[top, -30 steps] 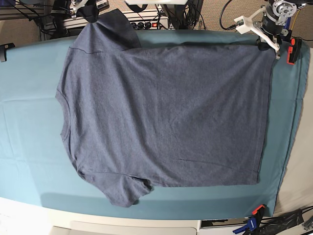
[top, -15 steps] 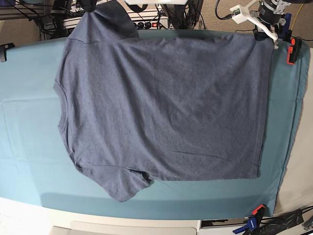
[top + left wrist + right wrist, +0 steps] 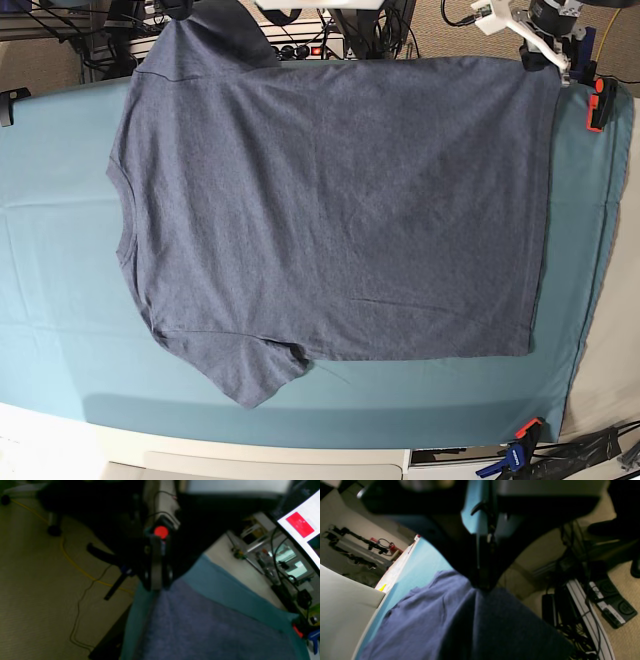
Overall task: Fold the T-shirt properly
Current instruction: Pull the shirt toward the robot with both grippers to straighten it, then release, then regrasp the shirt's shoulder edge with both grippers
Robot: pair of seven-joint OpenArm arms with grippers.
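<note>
The slate-blue T-shirt (image 3: 330,210) lies spread across the teal table cloth (image 3: 60,250), collar to the left and hem to the right. Its far edge is lifted at both corners. My left gripper (image 3: 545,55) is at the far right, shut on the far hem corner. The left wrist view shows its fingers (image 3: 155,580) pinched together on the T-shirt (image 3: 200,625). At the far left my right gripper (image 3: 182,10) is shut on the far sleeve. In the right wrist view that gripper (image 3: 482,583) clamps the T-shirt (image 3: 440,625), which hangs from it.
An orange and black clamp (image 3: 598,105) grips the cloth at the far right, a blue and orange clamp (image 3: 520,445) at the near right, and a black clamp (image 3: 12,100) at the left edge. Cables and a power strip (image 3: 310,45) lie behind the table.
Both grippers have moved toward the table's far edge with the T-shirt's far corners. The whole T-shirt has slid away from the near edge and now lies flatter.
</note>
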